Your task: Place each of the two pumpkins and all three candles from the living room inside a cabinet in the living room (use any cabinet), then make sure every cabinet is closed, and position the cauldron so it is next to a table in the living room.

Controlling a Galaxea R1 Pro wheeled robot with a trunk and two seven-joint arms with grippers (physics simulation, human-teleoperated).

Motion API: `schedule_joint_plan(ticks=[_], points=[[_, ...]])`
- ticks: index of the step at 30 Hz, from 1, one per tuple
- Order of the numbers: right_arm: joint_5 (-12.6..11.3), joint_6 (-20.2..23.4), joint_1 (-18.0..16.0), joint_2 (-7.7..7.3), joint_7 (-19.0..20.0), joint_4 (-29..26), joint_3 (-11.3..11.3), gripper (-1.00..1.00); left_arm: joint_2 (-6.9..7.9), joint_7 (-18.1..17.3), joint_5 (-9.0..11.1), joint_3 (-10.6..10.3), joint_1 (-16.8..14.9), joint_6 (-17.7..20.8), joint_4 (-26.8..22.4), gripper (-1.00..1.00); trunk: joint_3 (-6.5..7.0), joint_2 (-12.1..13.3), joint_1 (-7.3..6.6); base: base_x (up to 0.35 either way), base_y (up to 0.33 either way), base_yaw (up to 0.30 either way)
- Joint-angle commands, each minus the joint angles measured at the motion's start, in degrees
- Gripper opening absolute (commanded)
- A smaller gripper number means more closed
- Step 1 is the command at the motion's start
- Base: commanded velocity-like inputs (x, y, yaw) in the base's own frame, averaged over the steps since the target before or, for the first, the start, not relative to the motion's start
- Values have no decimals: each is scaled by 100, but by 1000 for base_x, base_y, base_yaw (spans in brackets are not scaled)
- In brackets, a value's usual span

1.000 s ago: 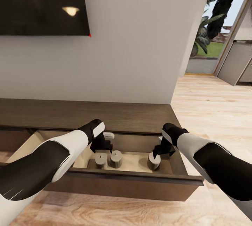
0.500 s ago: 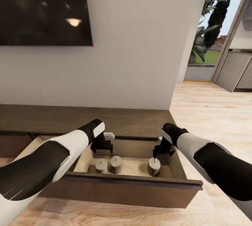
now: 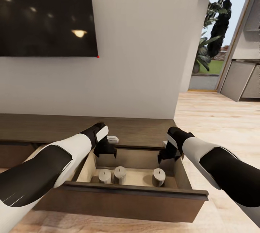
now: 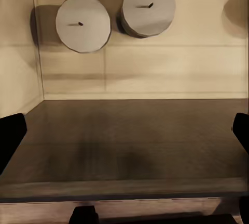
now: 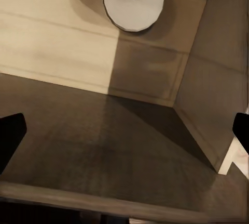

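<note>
Head view, lower centre: the open drawer (image 3: 119, 189) of the long dark cabinet (image 3: 54, 126) holds all three candles upright on its beige floor. Two candles stand just beside each other at lower centre-left, the left candle (image 3: 104, 176) and the middle candle (image 3: 120, 174); the third candle (image 3: 158, 176) stands apart toward lower centre-right. The left gripper (image 3: 105, 149) and the right gripper (image 3: 168, 155) hover above the drawer's rear, empty. In the left wrist view the fingertips (image 4: 11, 138) sit at opposite frame edges, so the jaws are spread wide, with two candle tops at upper centre (image 4: 83, 24); the right wrist view shows the same wide spread, with one candle (image 5: 134, 0) at top centre.

The candles appear rigid, light and smooth-sided, likely somewhat slippery; a firm hold across the mid-height of the faceted wall would suit. The drawer front, handle-less, probably calls for a flat push along its upper edge to close. No pumpkins are in view.
</note>
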Motion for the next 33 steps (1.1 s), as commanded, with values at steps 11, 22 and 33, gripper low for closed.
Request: schedule_joint_plan(ticks=[11,22,33], points=[[-22,5,-7,5,35,12,53,100,6,44,55,-27,-2,17,-21,100,238,13,-29,0,0,0],[2,-16,-7,7,27,12,69,100,43,37,79,6,0,-8,-67,100,482,28,-57,0,0,0],[20,-84,-8,-2,20,-22,72,100,73,-172,81,18,-1,-43,-211,100,709,198,-163,0,0,0]])
